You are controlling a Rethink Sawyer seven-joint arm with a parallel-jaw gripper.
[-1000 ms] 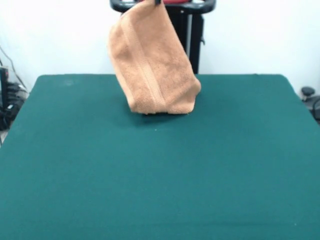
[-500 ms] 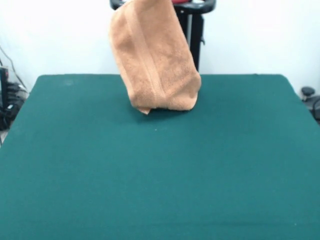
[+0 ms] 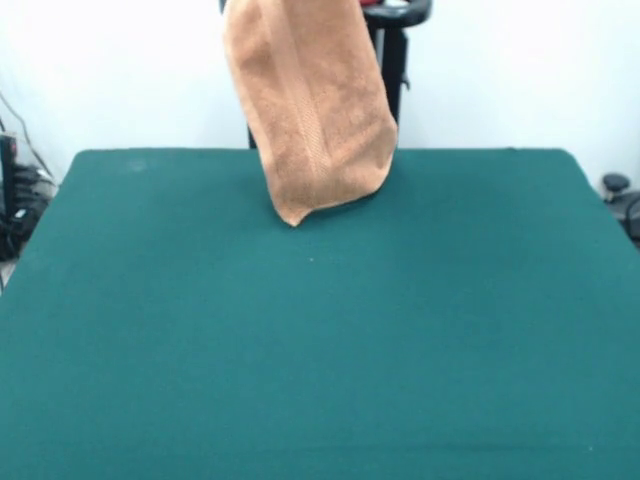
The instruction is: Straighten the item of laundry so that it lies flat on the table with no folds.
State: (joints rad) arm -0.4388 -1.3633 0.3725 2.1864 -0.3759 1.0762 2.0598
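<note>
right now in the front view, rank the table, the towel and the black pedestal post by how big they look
1. Table: largest by far, it fills most of the picture.
2. Towel: clearly smaller, hanging down from the top edge.
3. Black pedestal post: smallest as seen, but the towel hides part of it and it stands farther back.

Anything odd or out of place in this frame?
Nothing damaged or spilled. The towel hangs in the air over the table's far side, slanted and doubled over, one corner pointing down. Whatever holds it is out of frame above.
</note>
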